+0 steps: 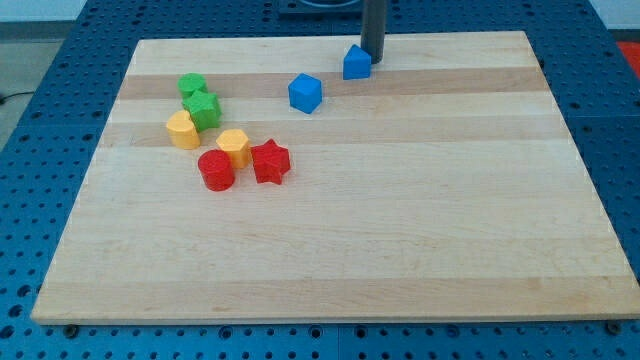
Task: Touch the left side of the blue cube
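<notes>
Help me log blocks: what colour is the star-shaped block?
Red: the red star-shaped block, clearest in the camera view.

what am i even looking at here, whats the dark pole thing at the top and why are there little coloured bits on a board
That dark pole is my rod: I am a robot arm with no jaws, so nothing is held. I only push blocks by sliding my tip along the wooden board.

There is one picture, from a camera looking down at the board; the camera is fixed.

My tip is near the view's top, just right of a small blue block. The blue cube lies lower left of that.

Toward the view's left sits a cluster: two green blocks, two yellow blocks, a red cylinder-like block and a red star.
</notes>
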{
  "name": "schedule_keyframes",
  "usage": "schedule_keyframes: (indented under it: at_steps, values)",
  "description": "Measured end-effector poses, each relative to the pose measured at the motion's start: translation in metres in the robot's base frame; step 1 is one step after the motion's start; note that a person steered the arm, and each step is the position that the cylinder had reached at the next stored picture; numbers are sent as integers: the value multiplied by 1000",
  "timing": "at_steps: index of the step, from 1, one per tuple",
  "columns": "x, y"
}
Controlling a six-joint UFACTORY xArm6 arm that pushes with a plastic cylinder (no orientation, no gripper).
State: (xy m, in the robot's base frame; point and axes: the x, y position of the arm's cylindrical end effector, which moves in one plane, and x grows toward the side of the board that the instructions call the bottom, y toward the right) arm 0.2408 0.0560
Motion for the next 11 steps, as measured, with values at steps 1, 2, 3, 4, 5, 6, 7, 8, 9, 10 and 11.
schedule_keyframes:
  at_steps: [1,2,3,4,5,6,7,8,9,10,11]
  values:
    - [-24,-15]
    - [-25,-62]
    - [-19,-98]
    - [12,-118]
    - [43,-130]
    - [55,-130]
    - [71,-129]
    - [85,-129]
    - [89,-129]
    - [91,-129]
    - [95,-129]
